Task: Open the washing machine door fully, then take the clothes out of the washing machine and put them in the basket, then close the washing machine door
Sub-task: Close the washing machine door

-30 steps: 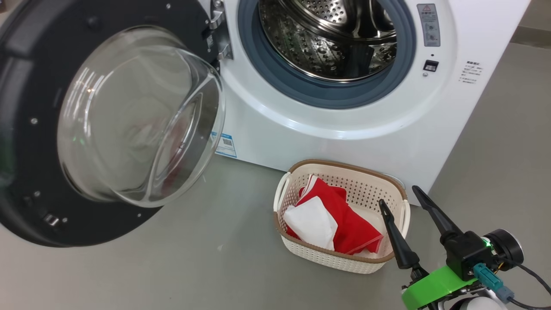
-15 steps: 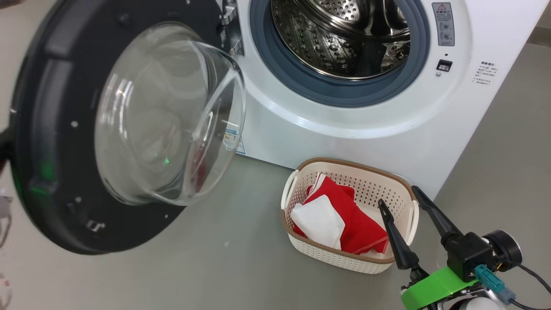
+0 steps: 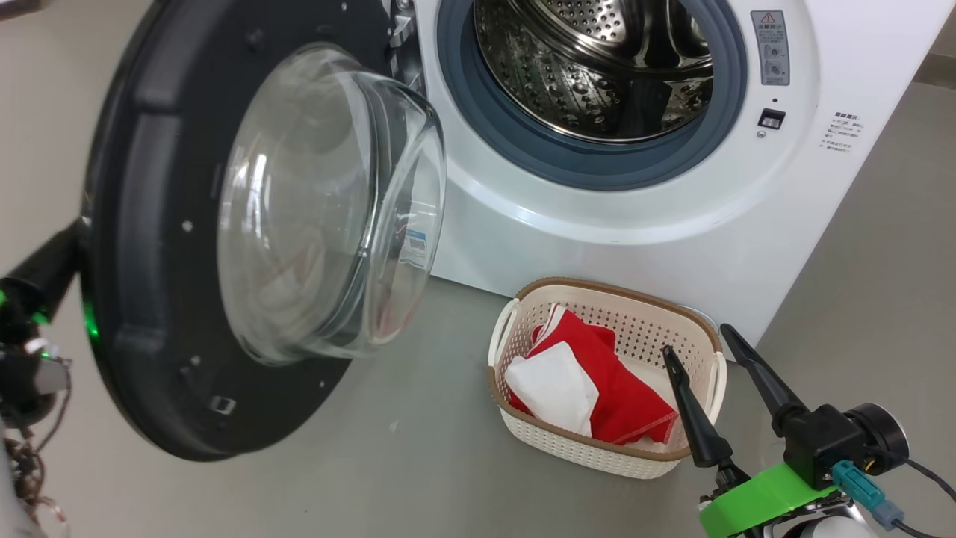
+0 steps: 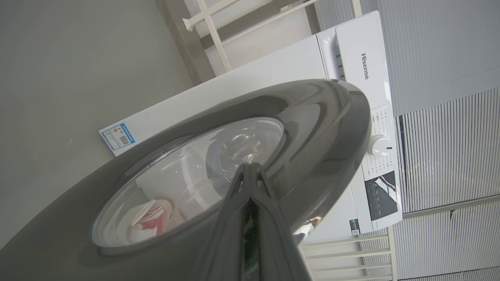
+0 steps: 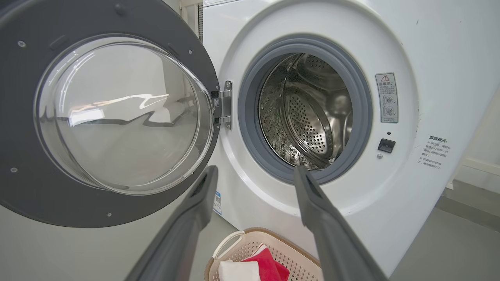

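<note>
The large round glossy black washing machine door (image 3: 149,224) hangs open at nine o'clock, the left gripper (image 3: 71,243) at its outer edge. At five o'clock, red-and-white fabric clothes (image 3: 624,400) lie in the cream perforated plastic basket (image 3: 597,285); the right gripper (image 3: 696,340) spreads wide at four.

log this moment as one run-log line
washing machine door: open | left gripper: shut, tips at its outer face | right gripper: open, empty, near basket | clothes: in basket | drum: no clothes seen

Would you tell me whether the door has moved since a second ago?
Yes, the door swung toward the machine; its glass now overlaps the blue label.
</note>
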Tool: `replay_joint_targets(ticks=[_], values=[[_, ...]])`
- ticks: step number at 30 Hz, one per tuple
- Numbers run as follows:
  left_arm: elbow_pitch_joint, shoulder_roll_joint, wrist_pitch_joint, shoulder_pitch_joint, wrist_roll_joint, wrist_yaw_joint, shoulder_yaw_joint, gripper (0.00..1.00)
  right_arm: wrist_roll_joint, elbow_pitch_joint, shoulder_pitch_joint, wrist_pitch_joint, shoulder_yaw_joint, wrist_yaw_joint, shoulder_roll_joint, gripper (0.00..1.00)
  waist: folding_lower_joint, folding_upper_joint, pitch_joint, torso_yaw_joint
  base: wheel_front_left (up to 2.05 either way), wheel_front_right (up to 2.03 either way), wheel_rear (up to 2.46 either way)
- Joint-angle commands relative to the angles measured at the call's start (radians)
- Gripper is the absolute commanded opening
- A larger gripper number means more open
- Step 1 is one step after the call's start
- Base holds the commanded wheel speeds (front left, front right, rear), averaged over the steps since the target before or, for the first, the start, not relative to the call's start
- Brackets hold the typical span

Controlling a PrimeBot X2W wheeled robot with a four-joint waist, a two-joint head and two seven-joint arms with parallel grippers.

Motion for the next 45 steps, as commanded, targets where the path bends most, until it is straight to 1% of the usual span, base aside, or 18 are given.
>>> replay_joint_targets(ticks=[1,11,18,24,29,31,36,45], values=[[-0.061,0.010,0.026,0.015,-0.016,0.006,-0.003,0.00,0.015,-0.025,-0.025,-0.012,0.017,0.003,-0.005,1.00,-0.0001,0.0000,0.000,-0.003,0.00,0.00,0.00],[-0.265,-0.082,0.072,0.094,-0.058,0.056,-0.026,0.00,0.020,-0.010,-0.031,-0.022,0.016,0.003,-0.005,1.00,-0.0001,0.0000,0.003,-0.034,0.00,0.00,0.00],[-0.364,-0.120,0.080,0.142,-0.095,0.084,-0.057,0.00,0.024,0.002,-0.034,-0.028,0.017,0.003,-0.005,1.00,-0.0001,0.0000,0.003,-0.058,0.00,0.00,0.00],[-0.428,-0.134,0.066,0.188,-0.126,0.075,-0.119,0.00,0.032,0.015,-0.031,-0.032,0.019,0.003,-0.005,1.00,-0.0001,0.0000,-0.010,-0.081,0.00,0.00,0.00],[-0.474,-0.137,0.012,0.241,-0.182,0.073,-0.201,0.00,0.038,0.025,-0.025,-0.035,0.022,0.003,-0.005,1.00,-0.0001,0.0000,-0.023,-0.104,0.00,0.00,0.00],[-0.476,-0.137,0.000,0.248,-0.188,0.073,-0.214,0.00,0.038,0.026,-0.024,-0.035,0.023,0.003,-0.005,1.00,-0.0001,0.0000,-0.024,-0.108,0.00,0.00,0.00],[-0.483,-0.137,-0.058,0.261,-0.244,0.074,-0.263,0.00,0.042,0.027,-0.022,-0.036,0.025,0.003,-0.005,1.00,-0.0001,0.0000,-0.026,-0.130,0.00,0.00,0.00],[-0.475,-0.137,-0.148,0.248,-0.319,0.055,-0.330,0.00,0.045,0.028,-0.022,-0.036,0.031,0.003,-0.005,1.00,-0.0001,0.0000,-0.015,-0.178,0.00,0.00,0.00]])
